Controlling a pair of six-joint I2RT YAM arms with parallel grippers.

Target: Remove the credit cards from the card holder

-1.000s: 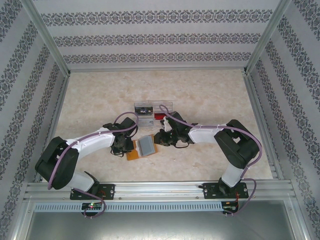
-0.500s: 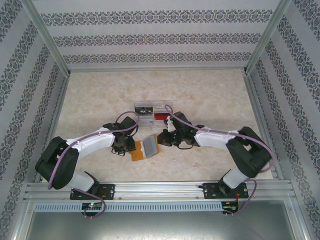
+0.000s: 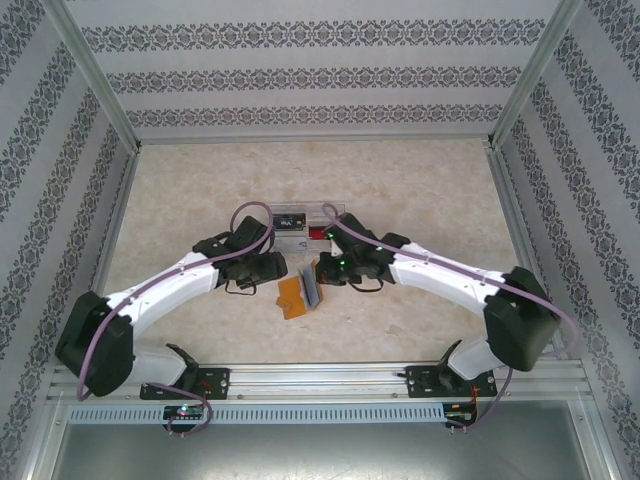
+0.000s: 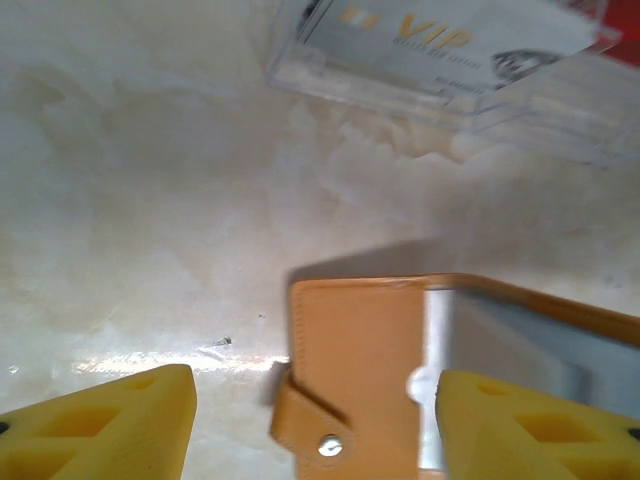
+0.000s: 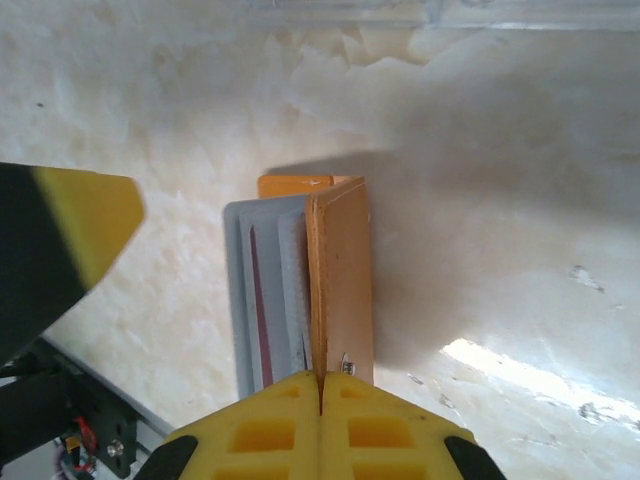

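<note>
The orange-tan card holder (image 3: pixel 293 297) lies half open on the table, one cover flat and the other stood up on edge. My right gripper (image 5: pixel 320 392) is shut on that upright cover (image 5: pixel 342 265). Beside it the grey-blue sleeves (image 5: pixel 270 290) fan out, with the dark red edge of a credit card (image 5: pixel 257 300) showing between them. My left gripper (image 4: pixel 315 405) is open over the flat cover (image 4: pixel 350 370) and its snap tab, one yellow finger (image 4: pixel 105 425) on each side. In the top view the left gripper (image 3: pixel 278 268) and right gripper (image 3: pixel 320 272) face each other across the holder.
A clear plastic tray (image 4: pixel 520 95) stands just beyond the holder, with a card marked VIP (image 4: pixel 430 40) in it. From above, the tray (image 3: pixel 335 210) shows a dark card and a red one (image 3: pixel 318 233). Patterned walls and metal rails enclose the table.
The right gripper has closed on one cover and raised it upright. The left gripper has opened and moved forward and right, over the flat cover.
</note>
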